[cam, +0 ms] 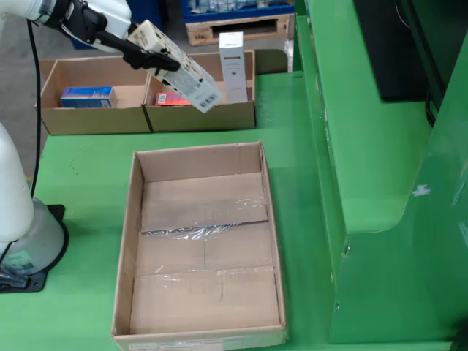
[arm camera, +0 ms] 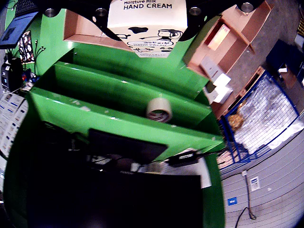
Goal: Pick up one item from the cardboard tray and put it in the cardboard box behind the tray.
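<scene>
- Cardboard is the stuff of nearly everything here: a long hand cream carton (cam: 179, 75), cream-coloured with black print, is clamped in the black gripper (cam: 150, 60) and hangs tilted in the air above the compartmented cardboard tray (cam: 95, 121) at the far edge of the green table (cam: 80, 183).
- In the wrist view the same carton (arm camera: 146, 26) fills the top of the picture, its "HAND CREAM" lettering legible, with a dark gripper finger on either side of it.
- The grip sits on the upper part of the carton; the barcode end points down and toward the right of the fixed view.
- Left in the tray: a small blue box (cam: 86, 96) in the left compartment, a flat red-pink pack (cam: 172, 99) and an upright white carton (cam: 232, 67) in the right one.
- The large open cardboard box (cam: 201, 241) lies empty in the middle of the table, nearer the camera than the tray, with clear tape across its floor.
- Handling, as a judgement: the carton looks light and stiff but thin-walled, so a hard squeeze could dent it; its smooth printed faces may slip.
- Held off-centre, it may swing or pivot, and a hold on the broad faces near the middle would steady it.
</scene>
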